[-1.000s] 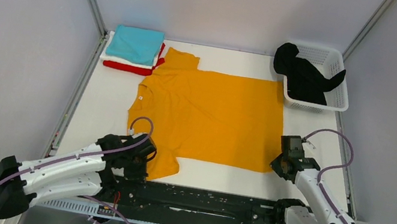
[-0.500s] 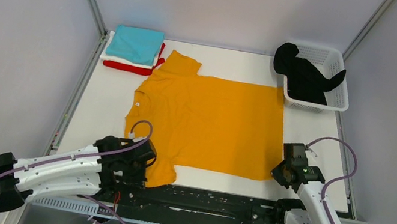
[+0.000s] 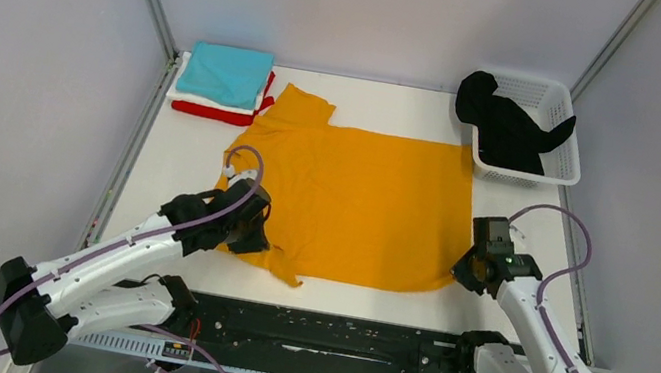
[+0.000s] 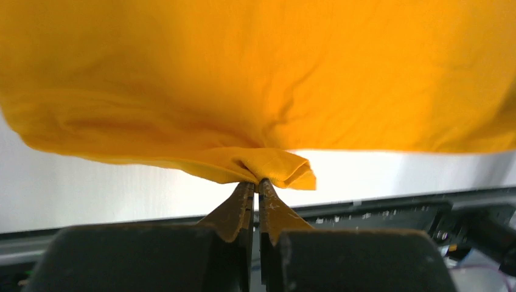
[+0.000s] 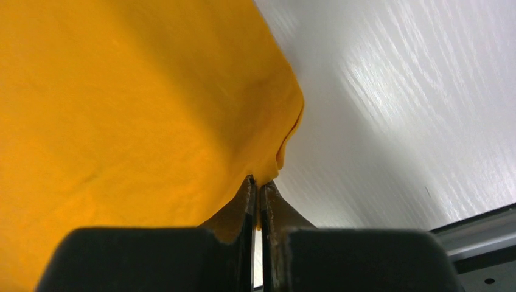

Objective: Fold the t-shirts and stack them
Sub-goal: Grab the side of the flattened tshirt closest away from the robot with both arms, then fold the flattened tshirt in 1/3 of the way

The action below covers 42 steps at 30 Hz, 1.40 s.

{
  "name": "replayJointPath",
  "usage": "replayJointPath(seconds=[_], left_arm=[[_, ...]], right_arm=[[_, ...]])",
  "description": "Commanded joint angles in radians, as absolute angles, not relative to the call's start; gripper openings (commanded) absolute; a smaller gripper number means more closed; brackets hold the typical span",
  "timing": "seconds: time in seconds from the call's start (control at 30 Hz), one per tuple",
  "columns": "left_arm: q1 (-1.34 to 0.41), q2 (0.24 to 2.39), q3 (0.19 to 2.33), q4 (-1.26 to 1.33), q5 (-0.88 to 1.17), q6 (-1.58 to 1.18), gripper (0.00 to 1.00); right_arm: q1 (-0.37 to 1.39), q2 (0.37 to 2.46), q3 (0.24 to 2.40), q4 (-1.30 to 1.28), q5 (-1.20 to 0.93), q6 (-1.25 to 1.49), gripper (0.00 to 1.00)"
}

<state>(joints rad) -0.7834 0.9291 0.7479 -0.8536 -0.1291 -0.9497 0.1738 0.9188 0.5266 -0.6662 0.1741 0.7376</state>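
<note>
The left hand (image 4: 255,185) is pinched shut on a bunched fold at the near edge of the mustard-orange t-shirt (image 3: 364,202), close to the near sleeve, and holds that cloth raised off the desk (image 3: 173,165). The rest of the shirt lies spread flat mid-desk, collar to the left and hem to the right. At the hem end, the right hand (image 5: 258,181) is likewise clamped narrow on the near corner.

This looks like the lengthwise fold. It would go best with both hands travelling toward the far edge at one height and one pace, the cloth taut between them, so the near edge lands straight. The loose sleeve hanging below the left hand is the thing to watch, as it could tuck under crookedly.

The desk is white and smooth, glossy in the right wrist view. At its far left corner sits a folded pile: the teal t-shirt (image 3: 224,72) on top, white and red edges showing beneath. At the far right a white basket (image 3: 558,164) holds the black t-shirt (image 3: 508,130), crumpled. Plain grey walls and metal posts enclose the space.
</note>
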Motion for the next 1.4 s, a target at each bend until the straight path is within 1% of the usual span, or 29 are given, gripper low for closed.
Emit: replayJointPath(seconds=[0.0,0.17,0.43,0.57,0.7,0.87,1.07,1.13,1.2,1.23,1.3,1.33,1.37], left_arm=[[-0.69,0.891,0.821,-0.75,-0.255,-0.865,0.0],[-0.588,0.91,0.857,-0.682,-0.271,-0.804,0.0],[-0.491,0.996,0.941,-0.602,-0.284,-0.711,0.0],[-0.451,1.035,0.961,-0.534,-0.258,-0.67,0.0],[-0.412,1.095,0.995,-0.523,-0.259,-0.644,0.0],[-0.377,1.167,1.015,-0.445,-0.227,-0.591,0.0],[-0.342,1.328,1.073,-0.44,-0.225,-0.574,0.0],[-0.331,1.39,1.098,-0.449,-0.235,-0.571,0.0],[-0.316,1.452,1.122,-0.437,-0.257,-0.569,0.04],[-0.307,1.483,1.141,-0.432,-0.266,-0.568,0.07],[-0.29,1.559,1.192,-0.422,-0.278,-0.551,0.17],[-0.283,1.598,1.216,-0.42,-0.29,-0.545,0.21],[-0.273,1.634,1.247,-0.421,-0.283,-0.536,0.28]], right_arm=[[0.171,0.977,0.645,-0.631,0.233,0.705,0.02],[0.164,1.043,0.722,-0.631,0.274,0.683,0.02],[0.137,1.139,0.819,-0.63,0.293,0.671,0.02],[0.126,1.175,0.868,-0.627,0.298,0.662,0.03],[0.12,1.219,0.904,-0.607,0.281,0.649,0.03],[0.114,1.287,0.934,-0.576,0.262,0.662,0.03],[0.101,1.399,0.979,-0.542,0.256,0.667,0.05],[0.097,1.446,1.002,-0.529,0.258,0.666,0.08],[0.087,1.502,1.039,-0.517,0.27,0.663,0.11],[0.08,1.534,1.062,-0.515,0.267,0.663,0.14],[0.064,1.592,1.101,-0.509,0.241,0.668,0.22],[0.055,1.61,1.117,-0.505,0.23,0.673,0.29],[0.05,1.627,1.132,-0.504,0.229,0.679,0.41]])
